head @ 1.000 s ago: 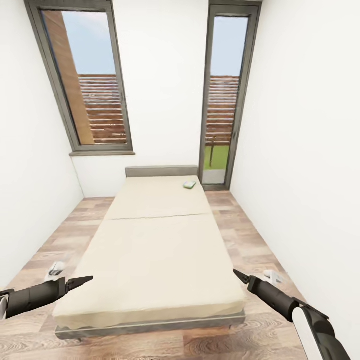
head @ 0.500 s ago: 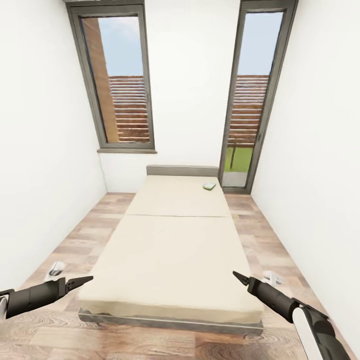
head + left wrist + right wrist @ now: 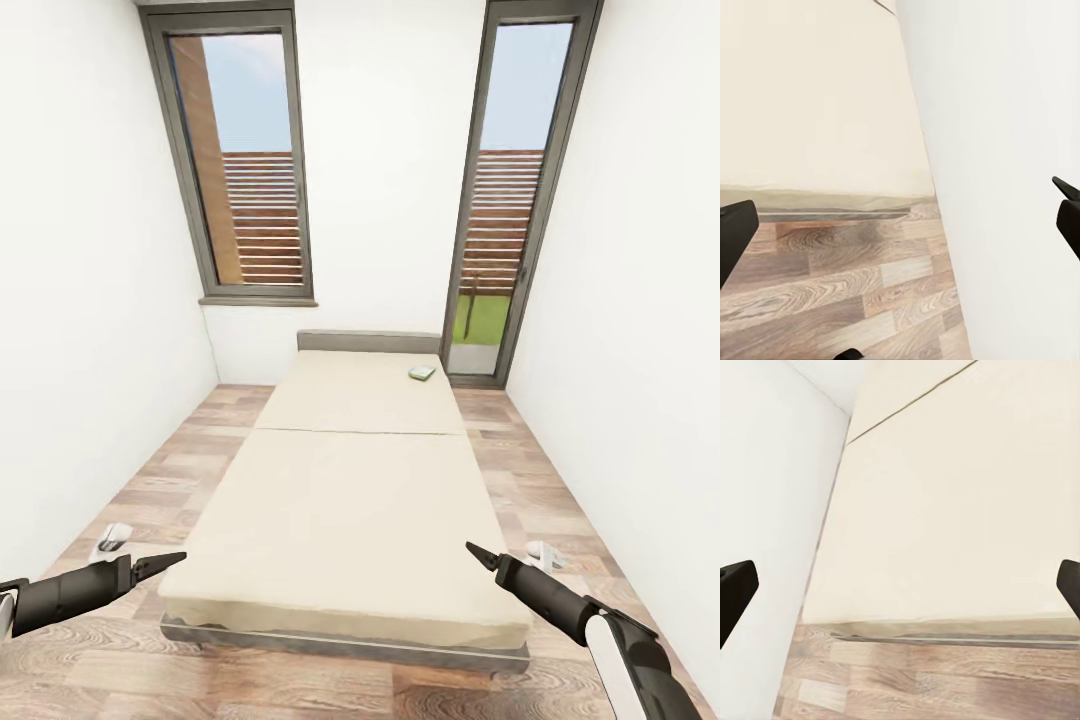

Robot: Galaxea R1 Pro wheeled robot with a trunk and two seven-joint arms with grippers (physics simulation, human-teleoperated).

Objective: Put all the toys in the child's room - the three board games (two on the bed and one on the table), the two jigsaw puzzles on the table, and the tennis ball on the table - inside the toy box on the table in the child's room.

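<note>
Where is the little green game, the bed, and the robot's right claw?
board game (image 3: pixel 422 373): head view, middle of its green-white cover, near the headboard.
bed (image 3: pixel 340 500): head view, bare beige mattress, near half.
right gripper (image 3: pixel 477 555): head view, at its dark pointed fingertips.

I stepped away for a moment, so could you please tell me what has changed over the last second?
The camera moved: the view turned left, so the bed now sits more centred in the picture. The green board game stayed by the headboard. The left gripper and right gripper hold the same pose, fingers open, empty.
</note>
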